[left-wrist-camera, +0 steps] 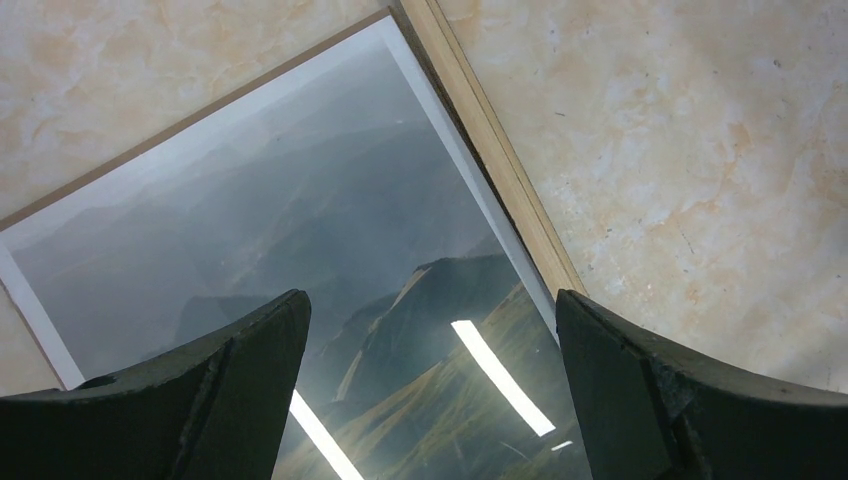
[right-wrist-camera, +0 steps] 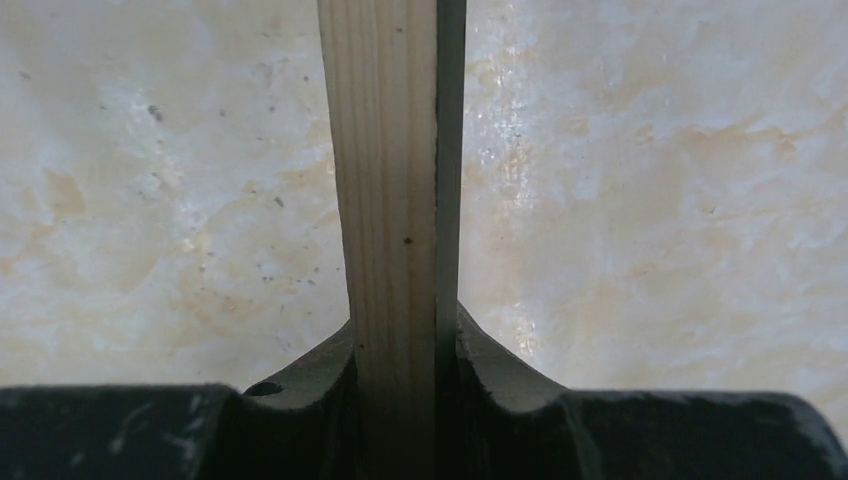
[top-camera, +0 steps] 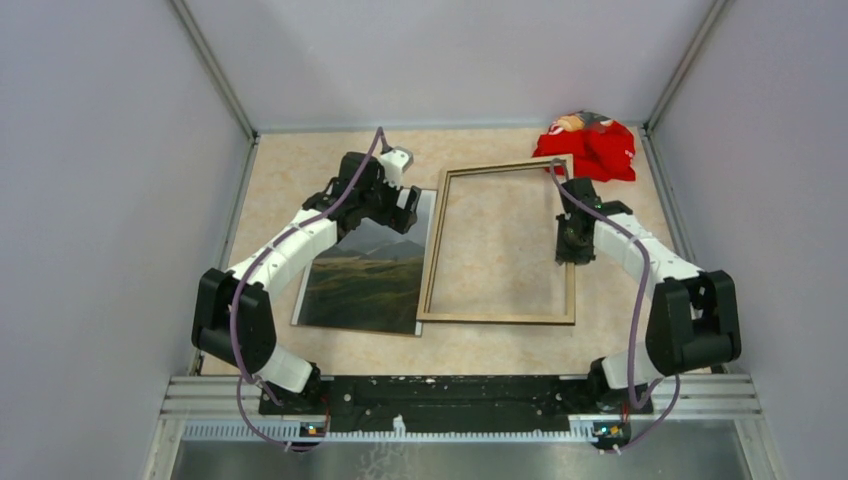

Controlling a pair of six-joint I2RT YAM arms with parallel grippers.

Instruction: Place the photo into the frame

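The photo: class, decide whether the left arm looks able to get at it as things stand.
Probably yes: the left fingers hang open right above the photo, with nothing lying between them and it.

You have no text, label, brand, number or sign to read in any of the three views. The red packet (top-camera: 592, 148) at the far right of the bench (top-camera: 300, 170) carries some pale marks, but they are too small to make out.
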